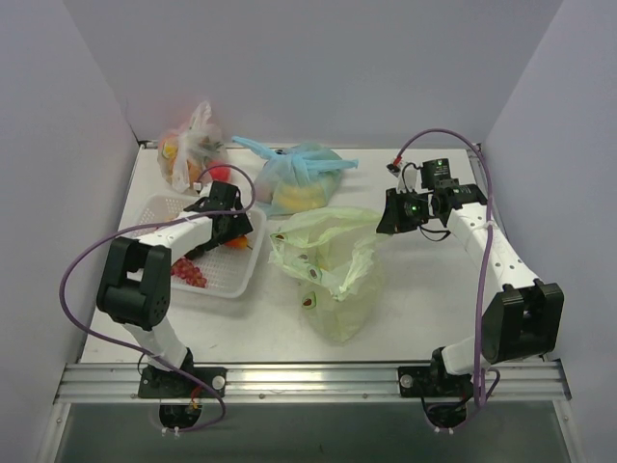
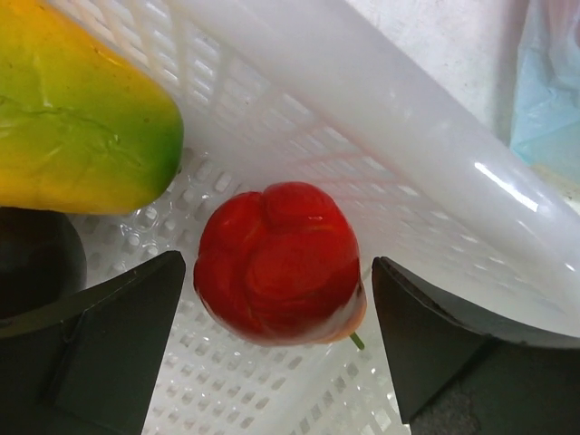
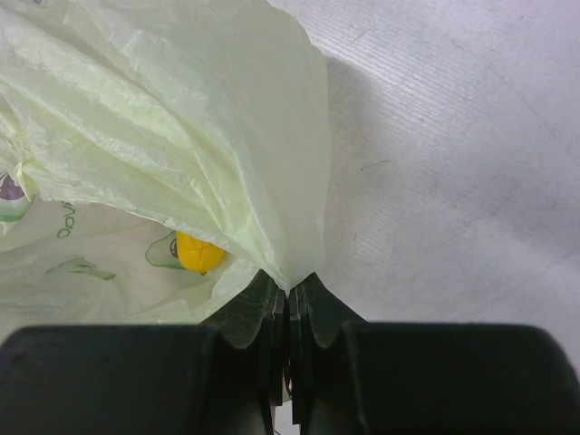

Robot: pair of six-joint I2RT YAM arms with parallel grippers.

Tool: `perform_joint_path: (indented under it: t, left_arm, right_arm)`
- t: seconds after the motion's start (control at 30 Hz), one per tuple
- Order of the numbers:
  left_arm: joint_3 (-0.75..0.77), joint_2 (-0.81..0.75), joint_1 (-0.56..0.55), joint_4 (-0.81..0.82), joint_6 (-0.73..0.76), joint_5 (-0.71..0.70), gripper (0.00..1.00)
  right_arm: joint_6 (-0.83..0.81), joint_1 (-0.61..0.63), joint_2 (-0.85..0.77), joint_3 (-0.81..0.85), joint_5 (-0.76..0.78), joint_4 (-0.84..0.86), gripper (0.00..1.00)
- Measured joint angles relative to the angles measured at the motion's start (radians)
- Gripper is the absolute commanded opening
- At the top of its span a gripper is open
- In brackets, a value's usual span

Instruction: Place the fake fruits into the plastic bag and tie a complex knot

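Observation:
My left gripper [image 1: 234, 234] hangs open inside the white basket [image 1: 227, 285]. In the left wrist view a glossy red fruit [image 2: 272, 240] lies on the basket floor between the two fingers of the left gripper [image 2: 279, 272], touching neither. A yellow-green fruit [image 2: 82, 118] lies just beyond it. A dark red grape bunch [image 1: 189, 274] rests in the basket's near part. The pale green plastic bag [image 1: 333, 270] lies crumpled mid-table. My right gripper [image 1: 390, 220] is shut on its upper right edge; the right gripper [image 3: 290, 292] pinches a fold of the bag [image 3: 163, 118]. A yellow spot [image 3: 198, 252] shows in the bag; fruit or print, I cannot tell.
A light blue knotted bag [image 1: 299, 178] with fruit sits at the back centre. A clear bag [image 1: 188, 154] of orange and red fruit stands in the back left corner. The basket's slanted wall [image 2: 362, 118] rises close behind the red fruit. Purple cables loop beside both arms.

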Motion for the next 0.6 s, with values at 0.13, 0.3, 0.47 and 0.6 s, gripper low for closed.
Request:
perform_joint_path:
  t: [0.13,0.3,0.47,0.6]
  left_arm:
    - [-0.017,0.011,0.014,0.014,0.006,0.014,0.90]
    - [-0.040,-0.015,0.016,0.010,0.047,0.072,0.67]
    - [-0.056,-0.180,0.011,-0.006,0.123,0.104,0.37]
    - [-0.036,-0.305,0.011,-0.011,0.196,0.122,0.15]
  right_arm:
    - [0.000,0.000,0.000,-0.009,-0.002,0.000,0.00]
    - [0.000,0.000,0.000,-0.014,-0.008,0.002,0.00]
    - [0.002,0.000,-0.005,-0.033,-0.015,0.004,0.00]
    - [0.002,0.000,-0.013,-0.040,-0.021,0.004,0.00]
